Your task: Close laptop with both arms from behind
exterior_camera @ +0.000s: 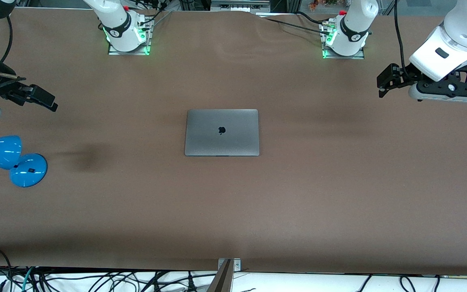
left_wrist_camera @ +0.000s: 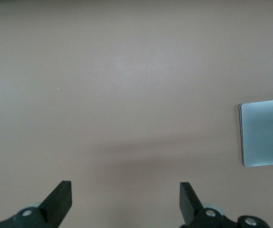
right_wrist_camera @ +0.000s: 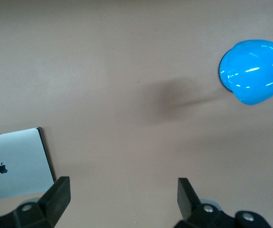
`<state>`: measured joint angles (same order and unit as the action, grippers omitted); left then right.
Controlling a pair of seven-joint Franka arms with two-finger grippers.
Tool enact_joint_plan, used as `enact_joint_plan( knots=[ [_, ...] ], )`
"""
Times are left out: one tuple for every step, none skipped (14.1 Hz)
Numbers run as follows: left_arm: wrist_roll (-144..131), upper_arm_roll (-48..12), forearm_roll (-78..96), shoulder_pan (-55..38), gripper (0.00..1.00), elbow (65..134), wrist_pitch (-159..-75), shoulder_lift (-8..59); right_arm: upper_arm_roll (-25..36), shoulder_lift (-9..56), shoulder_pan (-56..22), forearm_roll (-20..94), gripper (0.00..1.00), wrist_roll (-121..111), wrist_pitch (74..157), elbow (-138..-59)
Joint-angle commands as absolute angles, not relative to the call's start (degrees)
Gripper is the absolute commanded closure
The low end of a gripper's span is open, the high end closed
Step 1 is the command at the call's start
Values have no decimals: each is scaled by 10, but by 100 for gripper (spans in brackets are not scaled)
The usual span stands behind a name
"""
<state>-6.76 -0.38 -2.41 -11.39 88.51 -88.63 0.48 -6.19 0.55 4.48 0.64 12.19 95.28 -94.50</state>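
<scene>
The space-grey laptop (exterior_camera: 221,132) lies shut and flat in the middle of the table, its lid with the dark apple logo facing up. A corner of it shows in the left wrist view (left_wrist_camera: 265,133) and in the right wrist view (right_wrist_camera: 15,164). My left gripper (exterior_camera: 384,82) hangs open and empty over bare table at the left arm's end, well apart from the laptop. My right gripper (exterior_camera: 43,98) hangs open and empty over the table at the right arm's end, also well apart from it. Each wrist view shows its two fingers spread wide over bare cloth.
A blue desk lamp (exterior_camera: 10,160) stands on the table at the right arm's end, nearer to the front camera than my right gripper; its head shows in the right wrist view (right_wrist_camera: 253,71). The brown table cover (exterior_camera: 339,194) spreads round the laptop. Cables hang along the front edge.
</scene>
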Motion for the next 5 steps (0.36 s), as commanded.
enact_joint_plan(
  knots=[
    [-80, 0, -39, -122, 0, 862, -870, 18, -65, -11, 49, 9, 0, 112, 959, -962],
    [-78, 0, -40, -122, 0, 862, -870, 18, -65, -11, 49, 9, 0, 112, 959, -962],
    [-76, 0, -40, -120, 0, 862, -870, 18, -66, -10, 49, 10, 0, 112, 959, -962],
    [-71, 0, -40, -117, 0, 863, -871, 18, -67, -10, 48, 9, 0, 112, 958, -962],
    [-70, 2, -38, -114, 0, 861, -871, 18, -68, -10, 48, 9, 0, 112, 957, -962]
  ],
)
